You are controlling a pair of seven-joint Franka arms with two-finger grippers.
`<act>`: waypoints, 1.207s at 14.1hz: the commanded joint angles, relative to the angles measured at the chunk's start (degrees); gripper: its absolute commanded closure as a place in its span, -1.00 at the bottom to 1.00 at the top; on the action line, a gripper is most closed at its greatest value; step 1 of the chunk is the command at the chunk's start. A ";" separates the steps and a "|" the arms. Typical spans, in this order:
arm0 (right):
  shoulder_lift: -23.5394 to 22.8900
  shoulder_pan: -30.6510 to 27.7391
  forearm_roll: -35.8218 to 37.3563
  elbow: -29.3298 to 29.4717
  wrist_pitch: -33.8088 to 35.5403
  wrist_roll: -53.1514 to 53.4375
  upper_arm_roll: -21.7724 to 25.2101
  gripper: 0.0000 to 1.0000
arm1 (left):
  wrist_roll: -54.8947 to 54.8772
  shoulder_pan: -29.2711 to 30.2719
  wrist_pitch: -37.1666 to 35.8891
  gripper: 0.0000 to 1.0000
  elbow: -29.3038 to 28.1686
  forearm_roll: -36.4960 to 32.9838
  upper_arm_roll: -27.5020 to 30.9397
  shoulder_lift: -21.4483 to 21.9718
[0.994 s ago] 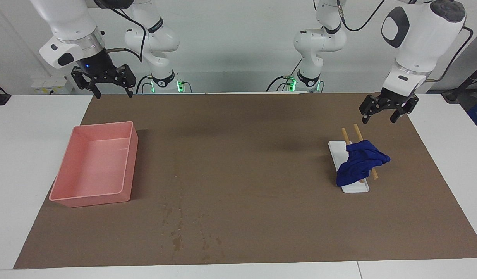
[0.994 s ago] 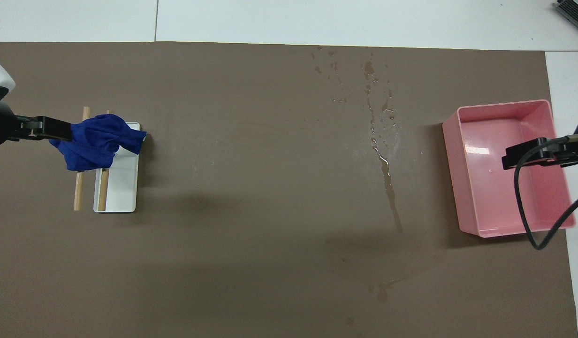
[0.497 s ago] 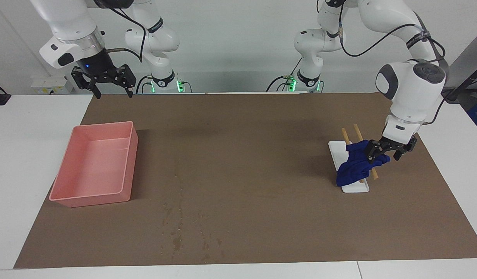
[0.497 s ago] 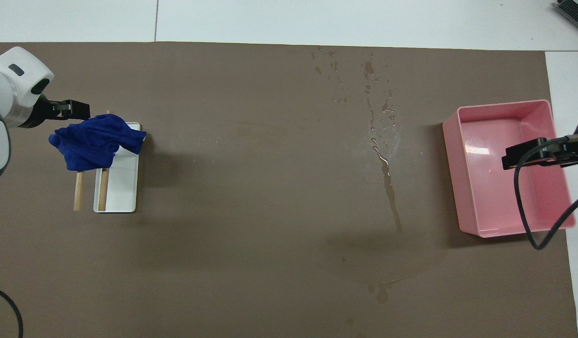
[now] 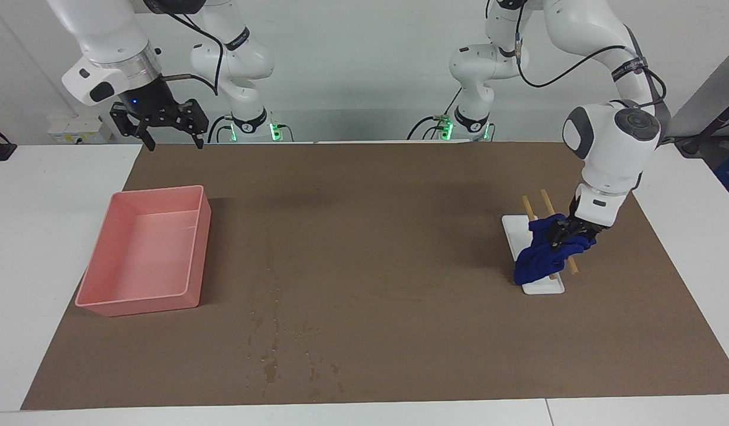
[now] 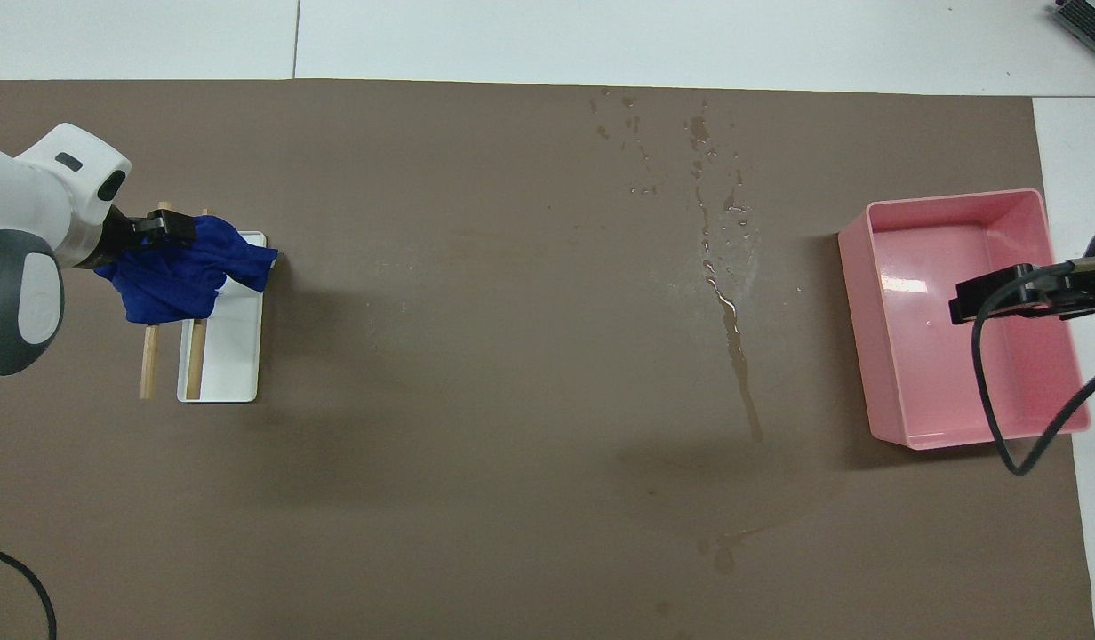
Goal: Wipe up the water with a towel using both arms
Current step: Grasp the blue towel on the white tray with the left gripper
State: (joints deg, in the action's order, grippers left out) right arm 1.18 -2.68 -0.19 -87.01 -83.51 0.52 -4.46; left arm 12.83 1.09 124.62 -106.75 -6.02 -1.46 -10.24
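The blue towel [image 5: 539, 260] lies crumpled over two wooden sticks [image 5: 526, 207] on a small white tray [image 5: 545, 287] toward the left arm's end of the table. My left gripper [image 5: 570, 236] is down at the towel's top, touching the cloth; it also shows in the overhead view [image 6: 161, 228] at the towel [image 6: 179, 280]. The water [image 5: 271, 358] is scattered drops and a streak on the brown mat, also in the overhead view [image 6: 723, 298]. My right gripper [image 5: 174, 141] is open and empty, waiting up in the air above the mat's edge by the pink bin.
A pink empty bin [image 5: 136, 305] stands toward the right arm's end; in the overhead view [image 6: 878, 356] the right gripper [image 6: 1001, 298] covers part of it. The brown mat [image 5: 400, 236] covers most of the white table.
My left arm has come down from above the mat onto the towel and turned its wrist at the cloth. The towel has barely shifted. The right arm has not moved.
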 commanded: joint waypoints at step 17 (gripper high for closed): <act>2.42 -0.22 -4.80 -3.52 -0.60 2.36 -0.55 -1.00 | 6.21 0.76 -19.83 1.00 10.59 14.83 0.23 2.50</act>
State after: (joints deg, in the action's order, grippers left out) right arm 1.81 -2.57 -2.70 -88.29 -83.51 0.88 -4.66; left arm 15.90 1.21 111.00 -100.04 1.80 -1.33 -8.59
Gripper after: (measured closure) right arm 0.000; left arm 0.767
